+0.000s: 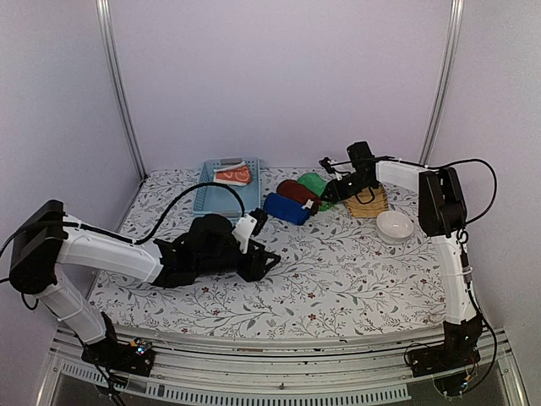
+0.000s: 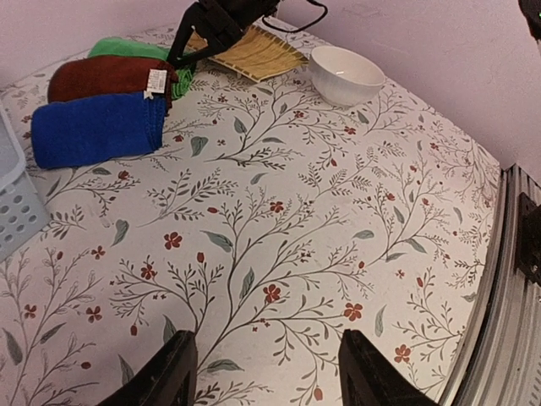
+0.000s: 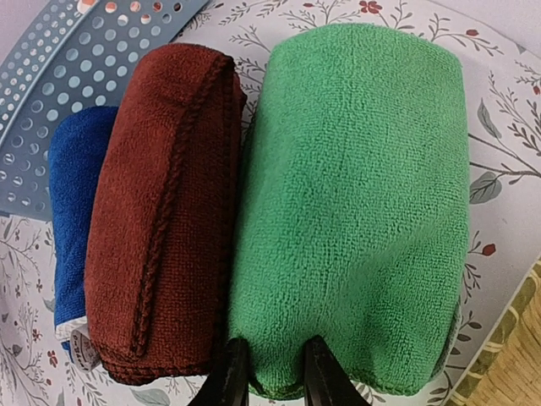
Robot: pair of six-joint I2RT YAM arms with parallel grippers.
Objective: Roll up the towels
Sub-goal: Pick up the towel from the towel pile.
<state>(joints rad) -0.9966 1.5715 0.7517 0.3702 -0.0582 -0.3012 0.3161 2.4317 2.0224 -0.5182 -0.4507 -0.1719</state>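
Three rolled towels lie side by side at the back of the table: dark blue [image 1: 286, 208], maroon [image 1: 296, 191] and green [image 1: 314, 184]. An orange patterned towel [image 1: 233, 175] lies in the light blue basket [image 1: 221, 199]. My right gripper [image 3: 272, 372] pinches the near edge of the green towel [image 3: 355, 211], with the maroon roll [image 3: 161, 211] and the blue roll [image 3: 72, 194] to its left. Over the bare flowered tablecloth, my left gripper [image 2: 266, 372] stands open and holds nothing, well short of the blue towel [image 2: 97, 129].
A yellow wicker tray [image 1: 372, 203] lies just right of the towels under the right arm. A white bowl [image 1: 394, 225] stands in front of it. The basket's corner [image 2: 15, 203] shows at the left of the left wrist view. The table's metal front rail runs along the near edge.
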